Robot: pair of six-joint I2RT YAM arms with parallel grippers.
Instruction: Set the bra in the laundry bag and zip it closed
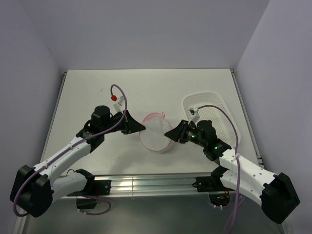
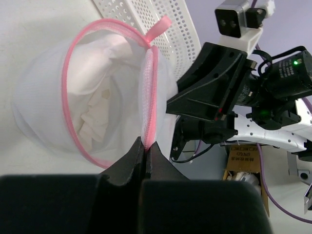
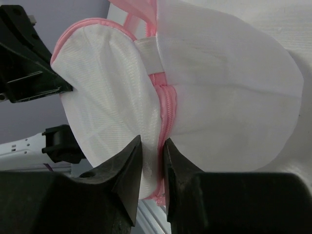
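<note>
The laundry bag (image 1: 155, 132), white mesh with pink rims, hangs between my two grippers near the table's middle front. In the left wrist view its mouth (image 2: 73, 97) gapes open, and the crumpled white bra (image 2: 97, 112) lies inside. My left gripper (image 1: 143, 127) (image 2: 145, 141) is shut on the pink zipper edge at the bag's left side. My right gripper (image 1: 168, 134) (image 3: 152, 146) is closing on the pink zipper (image 3: 165, 105) edge on the bag's right side. A pink pull tab (image 2: 160, 27) sticks up from the rim.
A white perforated plastic basket (image 1: 214, 105) stands at the right of the table, just behind the right arm; it also shows in the left wrist view (image 2: 146, 19). The metal rail (image 1: 156, 183) runs along the near edge.
</note>
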